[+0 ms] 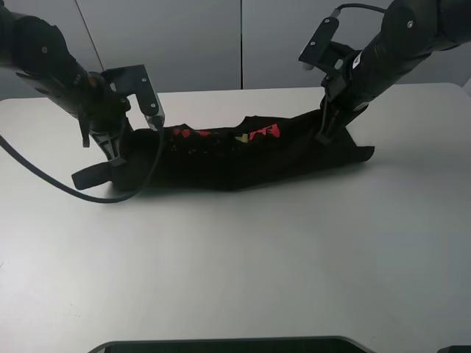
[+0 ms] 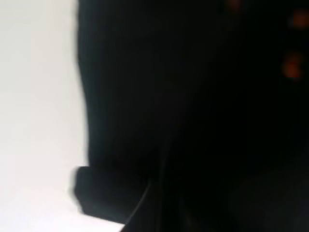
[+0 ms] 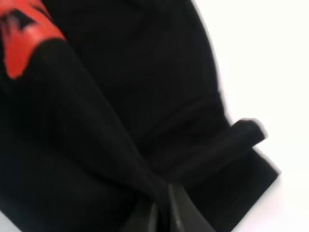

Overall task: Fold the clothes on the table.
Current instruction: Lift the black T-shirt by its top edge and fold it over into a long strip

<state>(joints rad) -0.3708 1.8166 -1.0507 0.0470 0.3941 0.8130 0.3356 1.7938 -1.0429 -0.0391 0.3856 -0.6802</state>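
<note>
White table [image 1: 235, 265] carries the T-shirt [image 1: 221, 162] at its far middle, left gripper [image 1: 118, 147] and right gripper [image 1: 324, 131] (2 pincers, both clamped on cloth) stretching its ends, presumably to fold it straight.

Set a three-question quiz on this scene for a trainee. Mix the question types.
1. What does the right gripper pinch? A) a fold of the black T-shirt B) a white cloth C) nothing
2. True or false: the T-shirt lies spread out flat with both sleeves open.
3. Fill in: the largest print showing on the T-shirt is ___ in colour.

Key: 1 A. 2 False: it is bunched into a long band across the table, between the left gripper and the right gripper. 3 Red.
</note>
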